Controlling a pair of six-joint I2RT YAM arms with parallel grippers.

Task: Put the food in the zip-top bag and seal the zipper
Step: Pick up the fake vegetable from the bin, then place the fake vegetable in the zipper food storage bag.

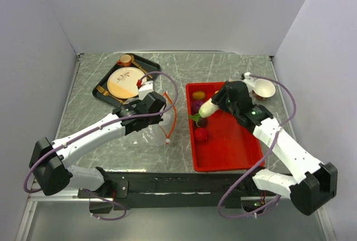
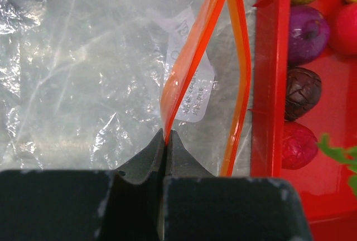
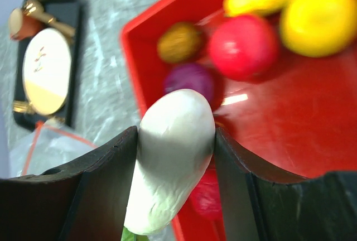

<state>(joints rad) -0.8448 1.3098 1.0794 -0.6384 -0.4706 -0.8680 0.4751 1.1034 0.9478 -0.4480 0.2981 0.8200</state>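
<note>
Pinching the zipper point(image 2: 195, 51), left pincer point(image 2: 166, 138) clamped together on its orange strip, zip-top bag point(image 2: 83, 73) lying on the desk point(image 1: 83, 107) beside the red tray point(image 3: 312, 118), right pincer point(image 3: 175, 135) clamped on the white food piece point(image 3: 173, 163) above that tray

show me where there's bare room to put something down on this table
The near-right part of the red tray is bare. Bare table lies left of the zip-top bag, and along the far edge between the black tray and white bowl. Crowded: the red tray's far-left corner, where the food and right gripper cluster.
</note>
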